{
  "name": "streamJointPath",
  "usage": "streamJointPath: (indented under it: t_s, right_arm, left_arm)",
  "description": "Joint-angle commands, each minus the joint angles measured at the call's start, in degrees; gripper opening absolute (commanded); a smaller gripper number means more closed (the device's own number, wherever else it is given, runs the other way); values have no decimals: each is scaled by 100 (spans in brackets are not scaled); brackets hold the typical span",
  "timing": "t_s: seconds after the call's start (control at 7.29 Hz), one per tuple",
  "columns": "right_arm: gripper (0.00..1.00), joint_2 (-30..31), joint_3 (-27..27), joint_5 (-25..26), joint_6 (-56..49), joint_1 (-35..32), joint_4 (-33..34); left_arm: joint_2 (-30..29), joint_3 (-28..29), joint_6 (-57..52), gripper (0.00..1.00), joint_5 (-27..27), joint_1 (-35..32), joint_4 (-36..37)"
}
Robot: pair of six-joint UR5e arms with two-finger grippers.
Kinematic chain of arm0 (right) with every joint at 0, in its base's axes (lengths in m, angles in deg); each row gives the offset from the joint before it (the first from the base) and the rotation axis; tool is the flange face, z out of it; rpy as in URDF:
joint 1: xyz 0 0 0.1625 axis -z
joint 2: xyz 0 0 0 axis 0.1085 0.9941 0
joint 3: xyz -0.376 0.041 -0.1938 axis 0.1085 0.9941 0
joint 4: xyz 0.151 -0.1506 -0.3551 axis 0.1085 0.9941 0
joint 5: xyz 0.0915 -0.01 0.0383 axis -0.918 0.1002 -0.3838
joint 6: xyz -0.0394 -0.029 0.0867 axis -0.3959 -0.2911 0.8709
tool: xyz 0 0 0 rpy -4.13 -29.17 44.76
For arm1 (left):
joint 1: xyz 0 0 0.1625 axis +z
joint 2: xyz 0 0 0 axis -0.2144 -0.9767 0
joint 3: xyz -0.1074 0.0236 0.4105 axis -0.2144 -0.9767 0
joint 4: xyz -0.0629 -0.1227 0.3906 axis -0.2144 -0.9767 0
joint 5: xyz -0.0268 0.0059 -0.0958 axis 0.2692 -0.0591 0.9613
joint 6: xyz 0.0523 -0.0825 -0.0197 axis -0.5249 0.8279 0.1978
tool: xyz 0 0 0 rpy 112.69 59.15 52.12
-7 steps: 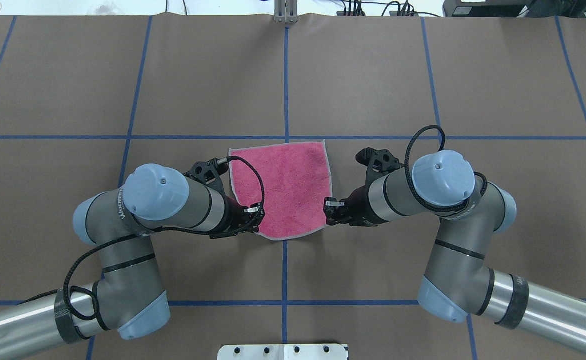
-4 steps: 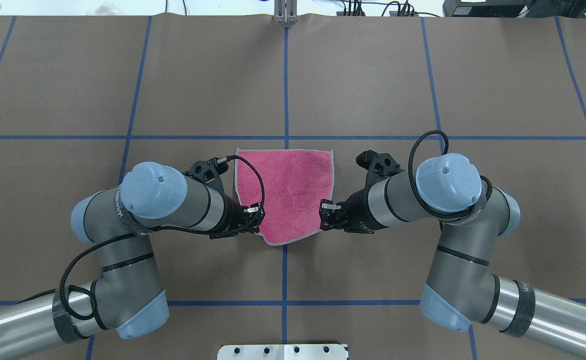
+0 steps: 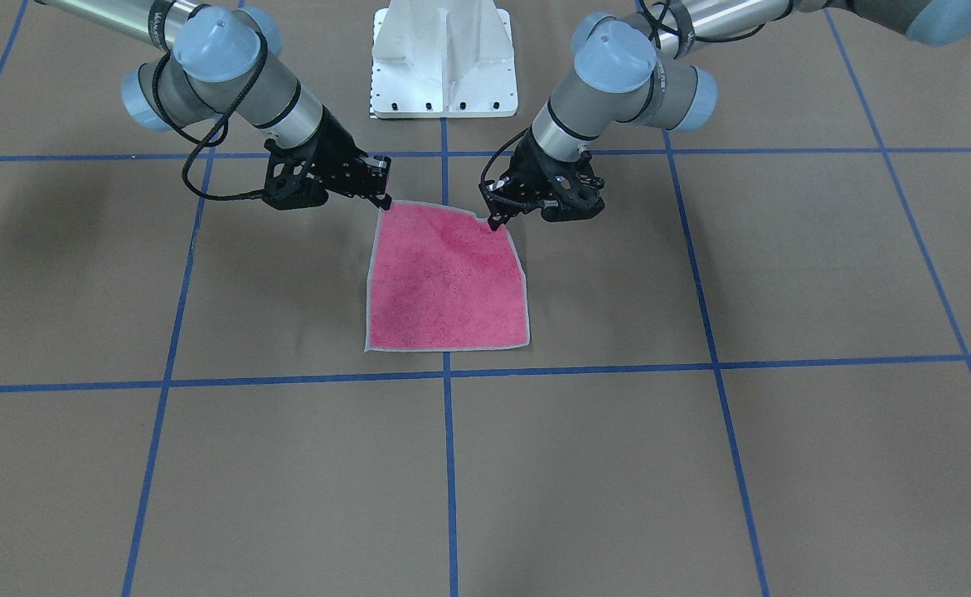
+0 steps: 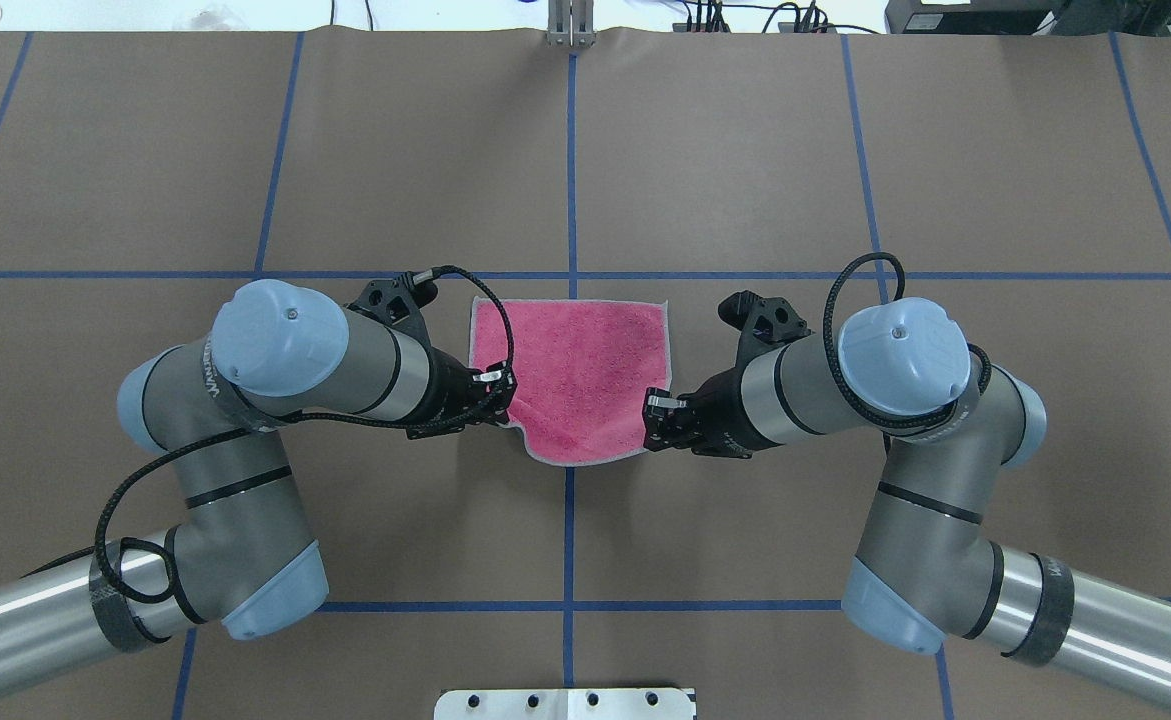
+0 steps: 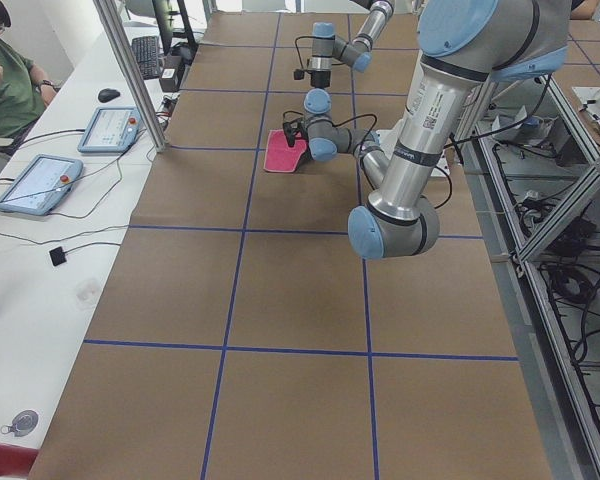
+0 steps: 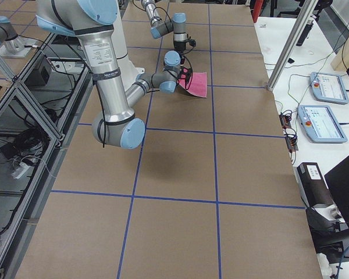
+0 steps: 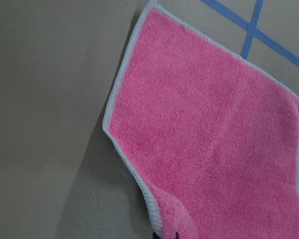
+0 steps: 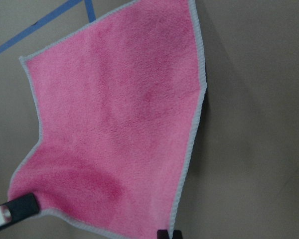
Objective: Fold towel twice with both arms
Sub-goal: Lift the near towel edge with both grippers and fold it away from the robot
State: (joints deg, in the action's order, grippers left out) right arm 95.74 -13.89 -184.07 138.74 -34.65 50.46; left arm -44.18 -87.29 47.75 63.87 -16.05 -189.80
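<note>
Fingers: left gripper [image 3: 493, 220] and right gripper [image 3: 385, 201] each pinched on 1 near corner of the towel [image 3: 448, 286] | towel: pink face up, near edge raised, far edge on table [image 3: 701, 464] | step: fold 1 of 2 judged underway | next: corners to be carried evenly onto far edge

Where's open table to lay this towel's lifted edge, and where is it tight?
Bare table lies beyond the far hem of the towel, past the blue tape line, up to the far edge. It is crowded on the robot's side: the left gripper and right gripper pinch the near corners, with the left arm and right arm flanking it.
</note>
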Motion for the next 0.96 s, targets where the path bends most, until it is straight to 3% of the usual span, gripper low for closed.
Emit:
streamJointPath:
  t_s: [0.0, 0.82]
  right_arm:
    - [0, -41, 54, 10, 88, -242, 17]
    - [0, -533, 687, 63, 159, -550, 17]
  left_arm:
    - [0, 57, 13, 0, -7, -57, 0]
    - [-158, 355, 21, 0, -7, -338, 0]
